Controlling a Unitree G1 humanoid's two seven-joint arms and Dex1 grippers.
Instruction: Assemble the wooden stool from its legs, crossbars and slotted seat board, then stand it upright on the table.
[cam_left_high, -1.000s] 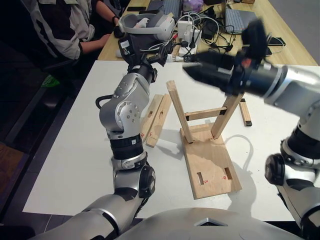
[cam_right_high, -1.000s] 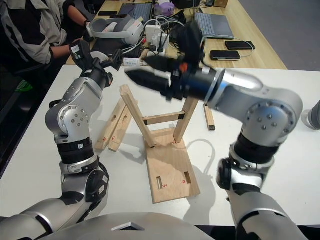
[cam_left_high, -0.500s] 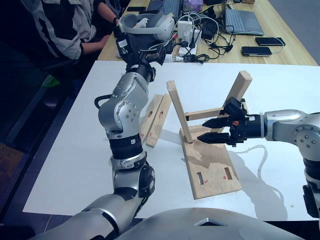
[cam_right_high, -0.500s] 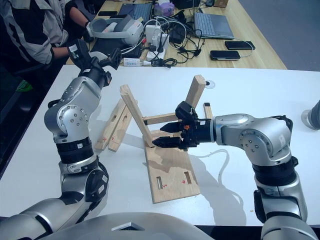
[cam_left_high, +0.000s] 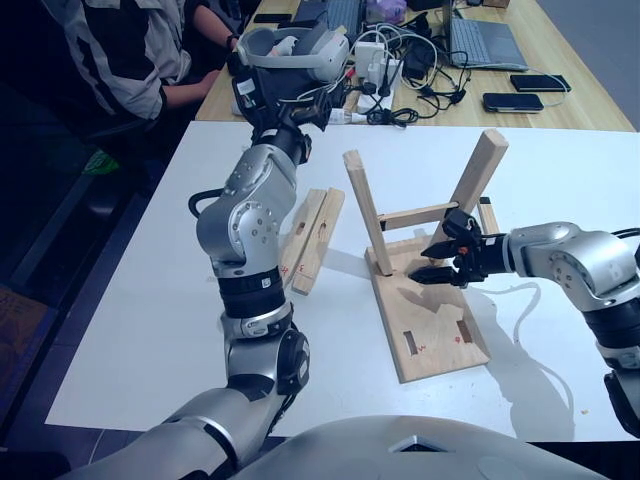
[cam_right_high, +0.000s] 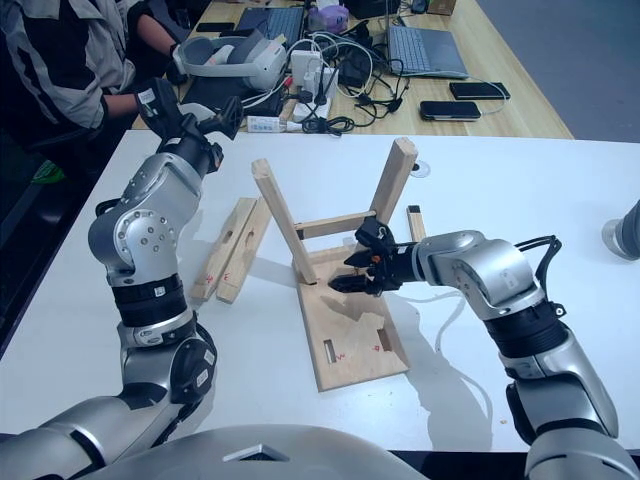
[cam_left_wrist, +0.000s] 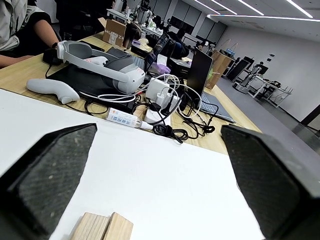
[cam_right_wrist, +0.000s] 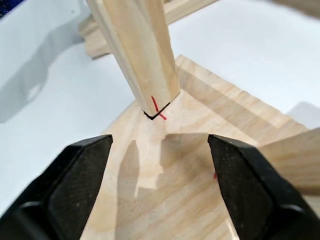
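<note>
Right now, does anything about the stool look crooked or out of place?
Yes. The two fitted legs lean apart in a V on the seat board rather than standing straight, joined by one crossbar. The board's two near slots are empty; two loose legs lie on the table.

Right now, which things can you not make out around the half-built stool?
- Eye views: the right gripper hides where the right-hand leg meets the seat board.
- Right wrist view: that leg's foot is hidden behind a gripper finger.
- Eye views: the board's red marks are too small to read.
</note>
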